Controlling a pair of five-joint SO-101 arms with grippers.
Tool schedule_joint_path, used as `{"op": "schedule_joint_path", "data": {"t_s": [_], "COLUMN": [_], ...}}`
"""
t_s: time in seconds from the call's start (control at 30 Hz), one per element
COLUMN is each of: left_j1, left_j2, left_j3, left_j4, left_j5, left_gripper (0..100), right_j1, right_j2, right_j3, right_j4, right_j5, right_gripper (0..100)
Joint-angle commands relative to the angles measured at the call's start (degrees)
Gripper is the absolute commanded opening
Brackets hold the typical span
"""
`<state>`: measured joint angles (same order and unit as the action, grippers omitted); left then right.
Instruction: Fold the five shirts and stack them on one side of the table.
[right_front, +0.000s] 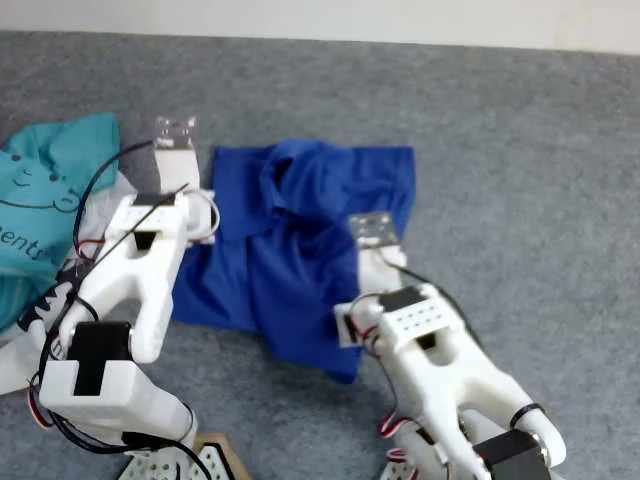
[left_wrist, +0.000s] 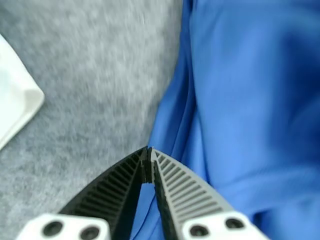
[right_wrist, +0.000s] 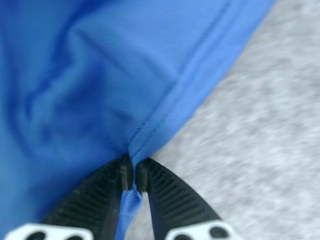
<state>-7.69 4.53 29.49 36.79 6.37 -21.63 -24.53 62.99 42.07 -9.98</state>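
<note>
A blue shirt (right_front: 300, 240) lies spread and rumpled on the grey table (right_front: 520, 150) between the two arms. My left gripper (right_front: 175, 135) is at the shirt's left edge. In the left wrist view its fingertips (left_wrist: 149, 151) meet on the hem of the blue shirt (left_wrist: 240, 100), shut on it. My right gripper (right_front: 375, 230) sits over the shirt's right side. In the right wrist view the gripper (right_wrist: 131, 172) is shut on a seam of the blue shirt (right_wrist: 100, 75), with cloth running down between its fingers.
A teal shirt (right_front: 45, 190) with a printed drawing lies crumpled at the table's left edge. White cloth (right_front: 25, 350) lies beneath the left arm, and a white corner (left_wrist: 15, 100) shows beside the blue shirt. Bare grey table stretches to the right and far side.
</note>
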Motion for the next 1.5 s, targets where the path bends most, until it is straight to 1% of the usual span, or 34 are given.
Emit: {"op": "schedule_joint_path", "data": {"t_s": [0.0,0.17,0.33,0.5,0.57,0.67,0.8,1.0,1.1,1.27,1.33,1.47], "left_j1": [0.8,0.7,-1.1,-1.1,-1.2,-1.2,-1.2,-1.2,-1.2,-1.2,-1.2,-1.2], "left_j2": [-0.4,-0.3,-0.3,-0.4,-0.4,-0.6,-0.9,-0.7,-0.5,-0.4,-0.4,-0.9], "left_j3": [-4.4,-4.8,-3.6,-2.2,-2.2,-2.2,-1.5,-1.5,-1.5,-1.5,-1.5,-1.5], "left_j4": [-0.5,-0.5,-0.7,-0.7,-0.6,-0.5,-0.5,-0.5,-0.5,-0.5,-0.5,-0.1], "left_j5": [7.1,7.8,7.8,7.8,7.8,7.8,7.8,7.8,7.8,7.8,7.8,7.9], "left_gripper": [1,1,1,1,1,1,1,1,1,1,1,1], "right_j1": [8.3,13.7,18.6,21.3,22.2,23.5,25.7,29.9,32.9,35.8,35.6,33.2], "right_j2": [0.3,0.3,0.4,0.5,1.2,6.0,16.9,35.6,42.2,46.5,46.6,46.6], "right_j3": [-5.0,-10.0,-16.7,-23.8,-26.6,-31.6,-39.3,-57.2,-64.4,-73.1,-75.2,-77.1], "right_j4": [-3.2,-3.4,-3.4,-5.5,-5.8,-5.5,-5.8,-5.5,-5.1,3.7,9.5,19.3], "right_j5": [-0.6,-0.5,-0.5,-0.4,1.2,2.7,2.8,2.8,2.8,3.4,6.2,7.1], "right_gripper": [0.6,0.6,0.6,0.5,0.5,0.5,0.5,0.5,0.5,1.0,4.7,23.8]}}
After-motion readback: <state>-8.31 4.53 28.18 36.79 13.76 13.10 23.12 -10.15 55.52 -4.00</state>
